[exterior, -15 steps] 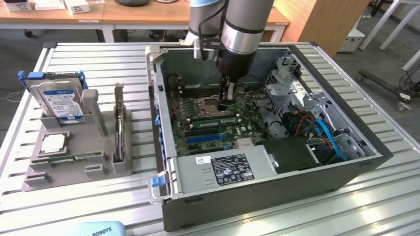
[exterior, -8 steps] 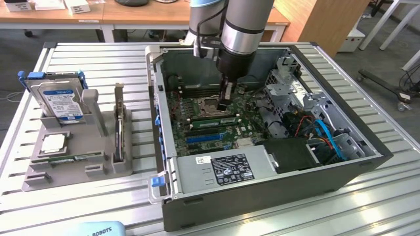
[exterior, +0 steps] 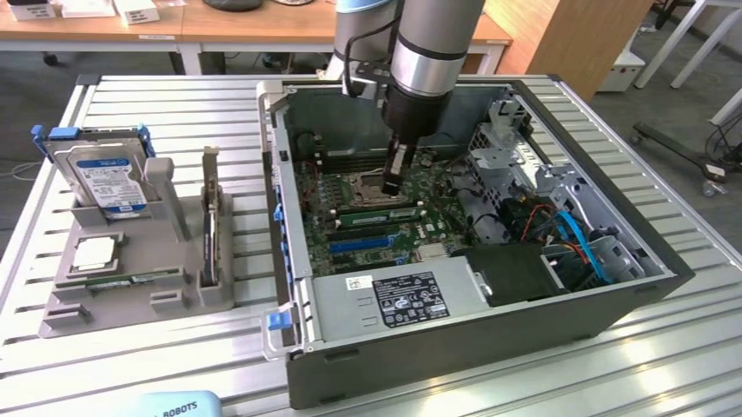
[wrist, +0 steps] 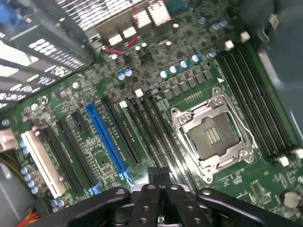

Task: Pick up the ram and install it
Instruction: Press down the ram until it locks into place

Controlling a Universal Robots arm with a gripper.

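**Q:** What stands on the table (exterior: 174, 113) at the 9 o'clock side of the exterior view?

**A:** A grey holder (exterior: 139, 300). It carries a hard drive (exterior: 107, 181) upright at its 12 o'clock end. A square silver processor chip (exterior: 93, 252) lies flat at 6 o'clock from the drive. A spare green stick (exterior: 122, 282) lies flat at 6 o'clock from the chip. A dark expansion card (exterior: 210, 217) stands on edge at the holder's 3 o'clock side.

**Q:** What lies at 3 o'clock from the holder?

**A:** An open computer case (exterior: 464, 347), lying on its side with the motherboard facing up. The arm (exterior: 435, 43) reaches down into it from 12 o'clock.

**Q:** State of the tool?

**A:** The tool (exterior: 394, 187) is narrow, its jaws pressed together. In the wrist view the tool (wrist: 156, 176) hangs over the dark memory slots between the blue slot (wrist: 106, 139) and the processor socket (wrist: 213, 137). It grips nothing that can be made out.

**Q:** Location of the ram?

**A:** The ram (exterior: 377, 212) stands in a slot at 5 o'clock from the processor socket (exterior: 354, 185), directly beneath the tool tip. Whether tip and ram touch cannot be told.

**Q:** What lies further to 3 o'clock?

**A:** Blue cables (exterior: 586, 243) run along the case's far side.
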